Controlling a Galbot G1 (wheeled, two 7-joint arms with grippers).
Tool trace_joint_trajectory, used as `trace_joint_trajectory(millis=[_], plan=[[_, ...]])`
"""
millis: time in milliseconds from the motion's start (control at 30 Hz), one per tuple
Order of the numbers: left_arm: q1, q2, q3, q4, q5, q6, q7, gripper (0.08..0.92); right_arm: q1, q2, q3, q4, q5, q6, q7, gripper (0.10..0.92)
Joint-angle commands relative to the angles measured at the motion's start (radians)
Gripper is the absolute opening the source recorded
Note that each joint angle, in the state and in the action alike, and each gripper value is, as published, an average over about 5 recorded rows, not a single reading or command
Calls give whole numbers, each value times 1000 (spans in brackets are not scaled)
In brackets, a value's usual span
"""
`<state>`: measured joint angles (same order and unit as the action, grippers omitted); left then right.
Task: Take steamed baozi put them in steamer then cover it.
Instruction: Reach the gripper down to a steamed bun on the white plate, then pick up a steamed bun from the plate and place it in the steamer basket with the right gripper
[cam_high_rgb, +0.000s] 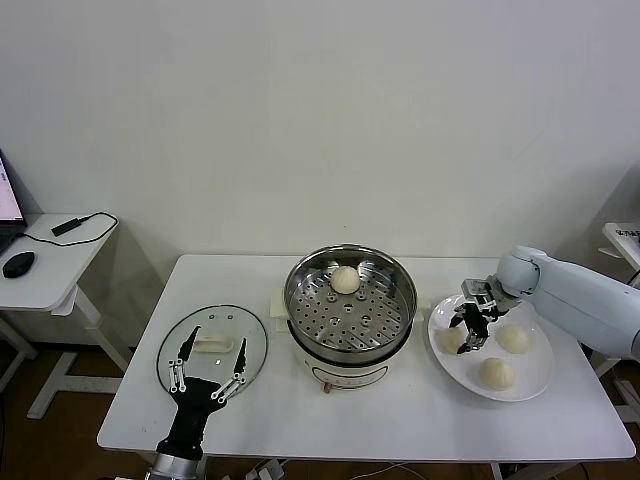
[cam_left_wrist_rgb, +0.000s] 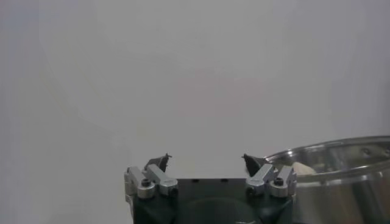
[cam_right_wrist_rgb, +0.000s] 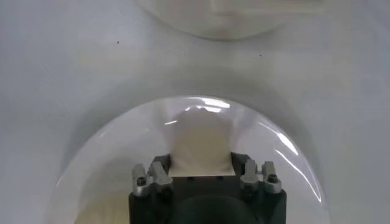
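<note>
Currently: right gripper (cam_high_rgb: 472, 328) on plate (cam_high_rgb: 535, 385) near the surface's (cam_high_rgb: 400, 415) right edge, fingers closing around a baozi (cam_high_rgb: 451, 339), partly hidden. Two more baozi (cam_high_rgb: 513, 338) beside it. Steamer (cam_high_rgb: 350, 300) mid-surface, one baozi (cam_high_rgb: 345, 280) inside. Left gripper (cam_high_rgb: 208, 376), fingers spread, over cover (cam_high_rgb: 250, 340) near the left edge; arm cut off.

A lab or office room: bare white wall, white table (cam_high_rgb: 400, 420), side desk (cam_high_rgb: 45, 275) with mouse (cam_high_rgb: 18, 264)
</note>
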<state>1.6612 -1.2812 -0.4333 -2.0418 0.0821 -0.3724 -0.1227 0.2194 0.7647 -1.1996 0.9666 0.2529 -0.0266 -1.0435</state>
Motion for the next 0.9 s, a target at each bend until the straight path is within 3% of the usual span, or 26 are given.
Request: trace_joint_trajectory(millis=[33,367,633,900], plan=[[0,2,0,-7,-1,2,-1,823,66,-12,-3,23,0,0,-33,653],[-9,11,16,-19,-1,4,-3,823,548,15,-214,231,114,-46,-270,653],[-12,16,26,-32,-1,4,-6,823,732,169,-330,410,344,-159,-225,653],[-8,16,26,-39,-1,1,-10,823,718,350,-382,406,429,-210,-157,653]])
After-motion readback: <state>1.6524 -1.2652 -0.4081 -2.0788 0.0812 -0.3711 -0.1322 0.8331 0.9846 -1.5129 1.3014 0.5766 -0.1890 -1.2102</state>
